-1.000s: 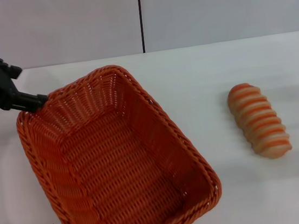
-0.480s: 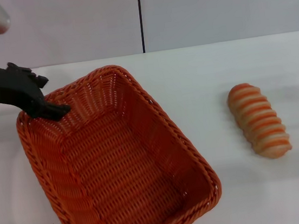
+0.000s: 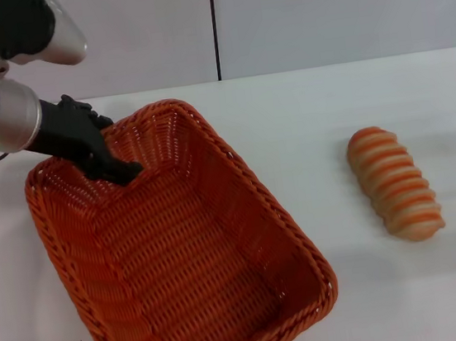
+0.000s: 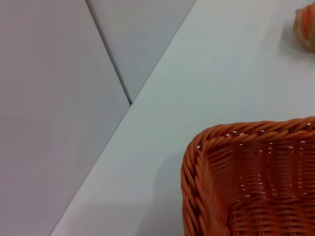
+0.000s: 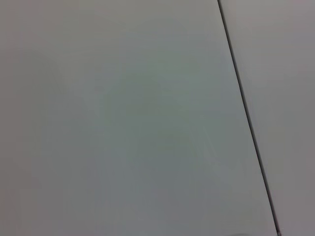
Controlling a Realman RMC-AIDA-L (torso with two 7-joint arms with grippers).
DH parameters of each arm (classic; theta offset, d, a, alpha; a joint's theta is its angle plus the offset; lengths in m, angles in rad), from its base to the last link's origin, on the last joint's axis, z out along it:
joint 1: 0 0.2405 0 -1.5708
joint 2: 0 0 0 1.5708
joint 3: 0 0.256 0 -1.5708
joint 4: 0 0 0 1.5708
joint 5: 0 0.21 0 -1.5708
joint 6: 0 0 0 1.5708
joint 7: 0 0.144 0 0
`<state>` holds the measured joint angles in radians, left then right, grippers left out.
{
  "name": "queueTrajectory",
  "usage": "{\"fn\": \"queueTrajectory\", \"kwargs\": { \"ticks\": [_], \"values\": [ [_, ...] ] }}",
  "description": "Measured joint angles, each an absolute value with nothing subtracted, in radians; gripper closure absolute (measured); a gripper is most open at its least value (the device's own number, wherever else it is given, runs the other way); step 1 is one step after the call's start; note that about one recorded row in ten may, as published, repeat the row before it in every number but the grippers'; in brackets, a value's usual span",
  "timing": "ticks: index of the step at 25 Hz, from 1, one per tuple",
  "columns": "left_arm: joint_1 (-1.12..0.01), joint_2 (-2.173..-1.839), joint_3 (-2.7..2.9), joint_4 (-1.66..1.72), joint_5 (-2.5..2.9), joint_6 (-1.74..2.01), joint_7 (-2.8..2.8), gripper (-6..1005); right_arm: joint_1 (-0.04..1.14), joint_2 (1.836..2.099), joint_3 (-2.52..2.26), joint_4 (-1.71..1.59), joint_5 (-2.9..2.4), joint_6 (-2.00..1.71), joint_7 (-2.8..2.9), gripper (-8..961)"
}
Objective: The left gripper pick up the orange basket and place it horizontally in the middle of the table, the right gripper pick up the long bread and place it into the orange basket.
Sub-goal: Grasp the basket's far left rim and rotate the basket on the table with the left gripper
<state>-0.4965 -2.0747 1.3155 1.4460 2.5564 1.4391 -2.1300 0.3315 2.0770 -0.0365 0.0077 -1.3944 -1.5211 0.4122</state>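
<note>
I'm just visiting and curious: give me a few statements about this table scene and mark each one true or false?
1. The long bread lies inside the orange basket. False: it lies on the table, apart from the basket, on the robot's right.
2. The left gripper reaches over the basket's far end. True.
3. The basket is empty. True.
4. The right gripper is holding the bread. False: no gripper is near the bread, and the right one is out of view.
5. The basket is blue plastic. False: it is orange wicker.
</note>
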Motion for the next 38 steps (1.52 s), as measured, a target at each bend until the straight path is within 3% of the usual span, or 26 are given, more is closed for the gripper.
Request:
{"fn": "queueTrajectory", "kwargs": {
  "ticks": [38],
  "values": [
    [-0.618, -2.077, 1.429, 1.278, 2.708, 1.310, -2.119, 325, 0.346, 2.074, -0.037, 0.006, -1.394, -1.519, 0.413, 315]
  ]
}}
